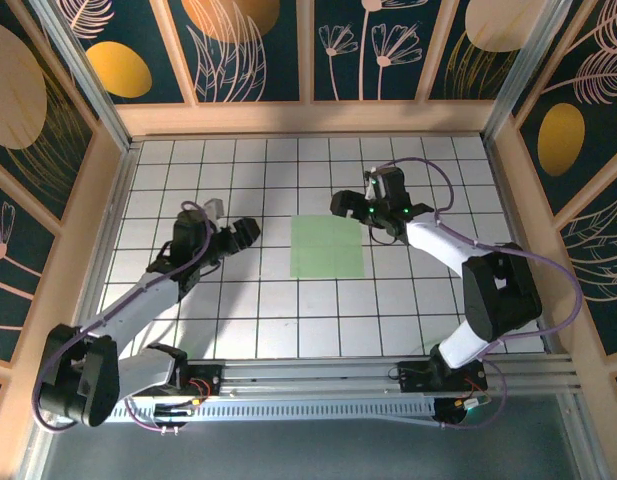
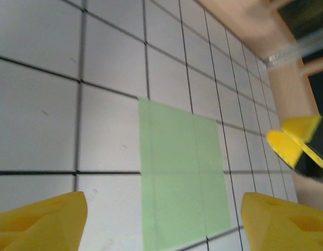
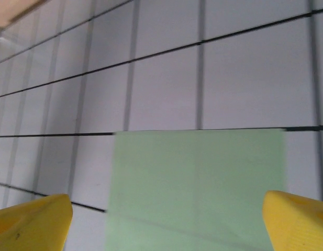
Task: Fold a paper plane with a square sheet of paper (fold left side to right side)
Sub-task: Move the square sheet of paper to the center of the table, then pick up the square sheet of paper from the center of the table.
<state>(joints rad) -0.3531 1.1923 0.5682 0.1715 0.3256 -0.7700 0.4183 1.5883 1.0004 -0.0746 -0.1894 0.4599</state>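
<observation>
Square sheet of paper (image 1: 328,246), pale green, lies flat at the middle of the white grid table (image 1: 188,170), between the two arms and touched by neither gripper. Left gripper (image 1: 248,232) hovers off the sheet's left edge, its yellow fingers (image 2: 41,222) spread wide with nothing held. Right gripper (image 1: 348,206) hangs near the sheet's far right corner, its fingers (image 3: 30,225) likewise wide apart and empty.
</observation>
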